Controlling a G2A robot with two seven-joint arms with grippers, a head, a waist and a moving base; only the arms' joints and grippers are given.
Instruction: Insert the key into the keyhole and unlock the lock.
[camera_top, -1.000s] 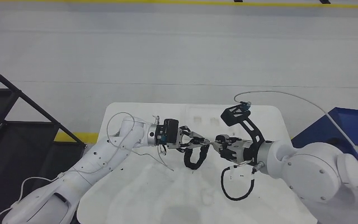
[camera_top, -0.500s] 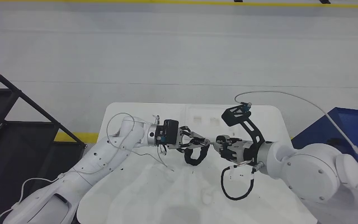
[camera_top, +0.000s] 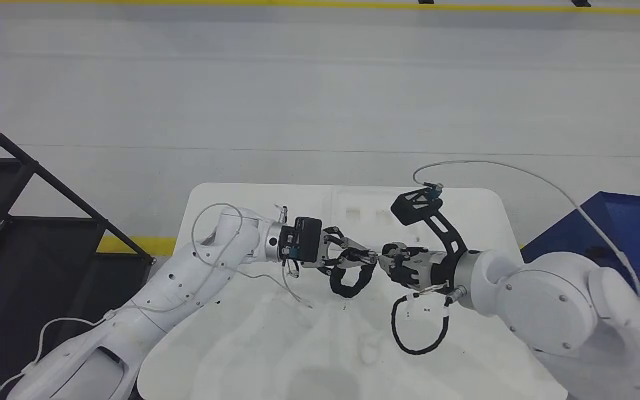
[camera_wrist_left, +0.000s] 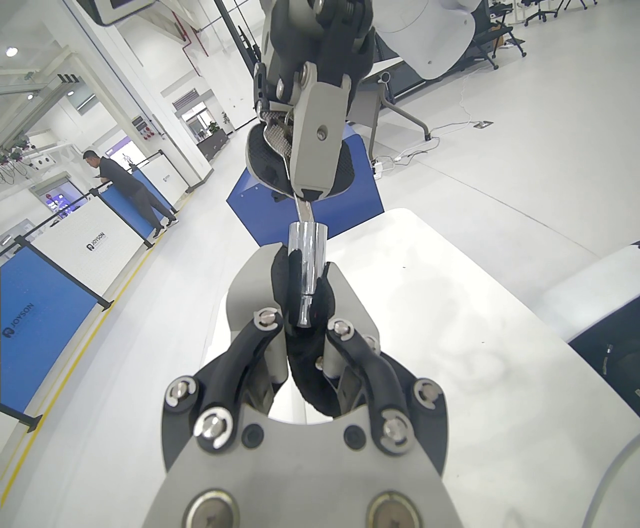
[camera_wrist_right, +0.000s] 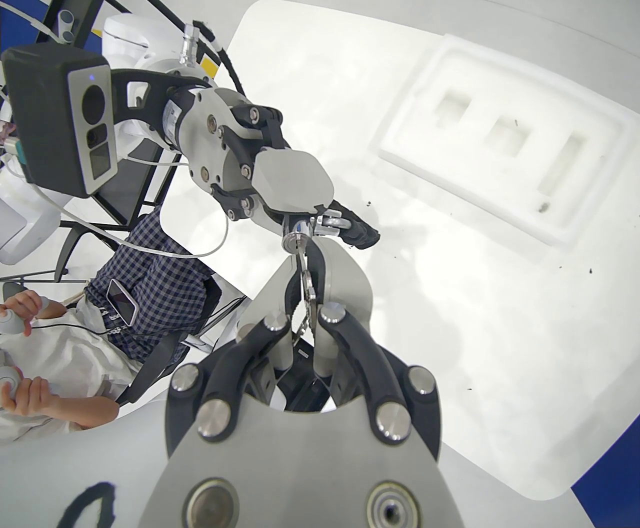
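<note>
While left fingers (camera_wrist_left: 247, 292) clamp lock (camera_wrist_left: 307, 270) | right fingers (camera_wrist_right: 345, 270) pinch key (camera_wrist_left: 303, 211) (at keyhole (camera_wrist_right: 295, 241)) | foam tray (camera_wrist_right: 407, 120) beyond.

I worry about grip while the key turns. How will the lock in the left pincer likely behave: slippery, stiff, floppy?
The lock has a smooth round chrome barrel, so it may twist in the left pincer as the key turns. Its black cable curves into a loop, so it is probably flexible and may swing.

Chrome lock (camera_wrist_left: 307, 260), black cable (camera_top: 346, 295), silver key (camera_wrist_left: 303, 210), white foam tray (camera_wrist_right: 400, 140), white table (camera_top: 250, 335).
</note>
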